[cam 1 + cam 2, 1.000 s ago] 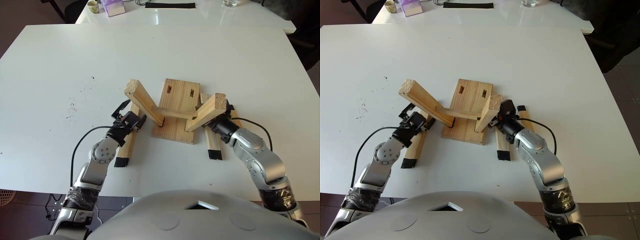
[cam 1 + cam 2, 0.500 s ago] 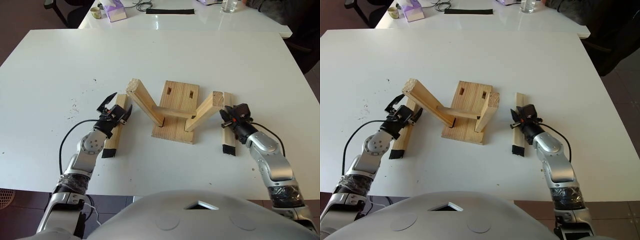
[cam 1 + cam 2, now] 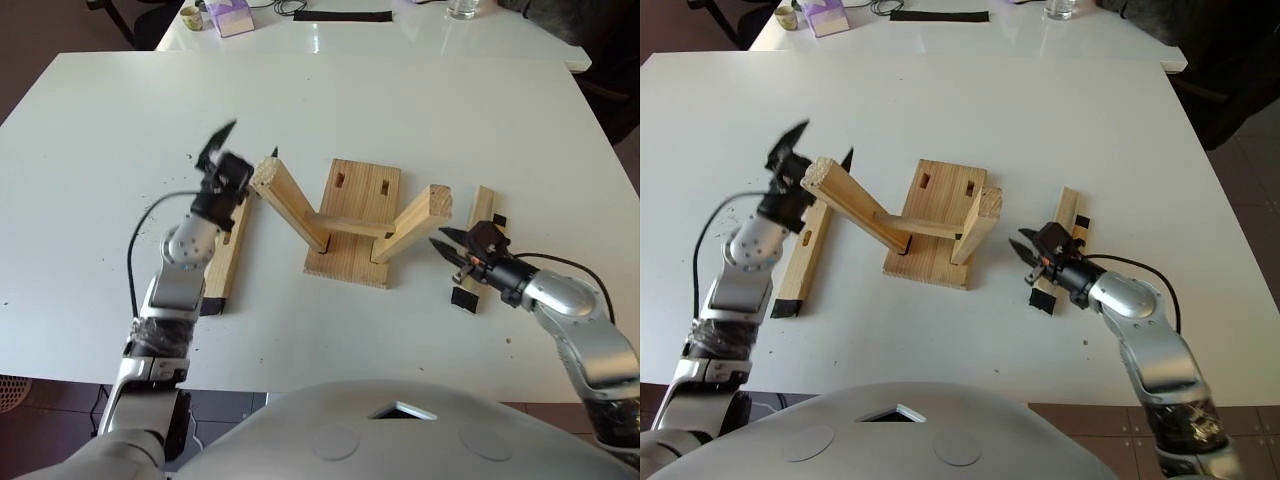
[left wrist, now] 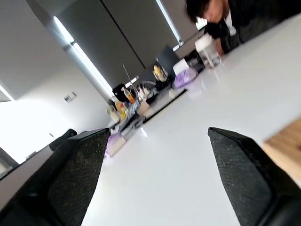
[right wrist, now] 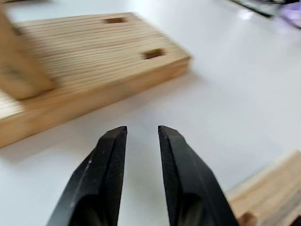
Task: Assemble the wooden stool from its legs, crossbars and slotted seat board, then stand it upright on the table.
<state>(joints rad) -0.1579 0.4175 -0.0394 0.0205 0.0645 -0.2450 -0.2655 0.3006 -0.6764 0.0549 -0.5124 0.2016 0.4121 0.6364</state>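
The slotted seat board (image 3: 355,190) lies flat on the white table (image 3: 120,110). Two legs (image 3: 290,205) (image 3: 412,224) stand slanted on it, joined by a crossbar (image 3: 350,228). A loose black-tipped leg (image 3: 228,258) lies left of the board, another (image 3: 478,232) to its right. My left gripper (image 3: 245,145) is raised, open and empty, beside the left slanted leg's top end. My right gripper (image 3: 440,250) is low over the table between the right slanted leg and the right loose leg, open and empty. In the right wrist view its fingers (image 5: 110,160) face the seat board (image 5: 94,56).
A second white table (image 3: 420,30) behind carries a cup (image 3: 187,14), a purple box (image 3: 228,15), a black strip (image 3: 340,15) and a glass (image 3: 462,8). Dark specks (image 3: 145,215) dot the left of my table. Its near edge runs just below both arms.
Both grippers were at the loose legs and swung outward. The left one then rose to the left leg's top; the right turned back toward the right leg. Both loose legs lie farther out.
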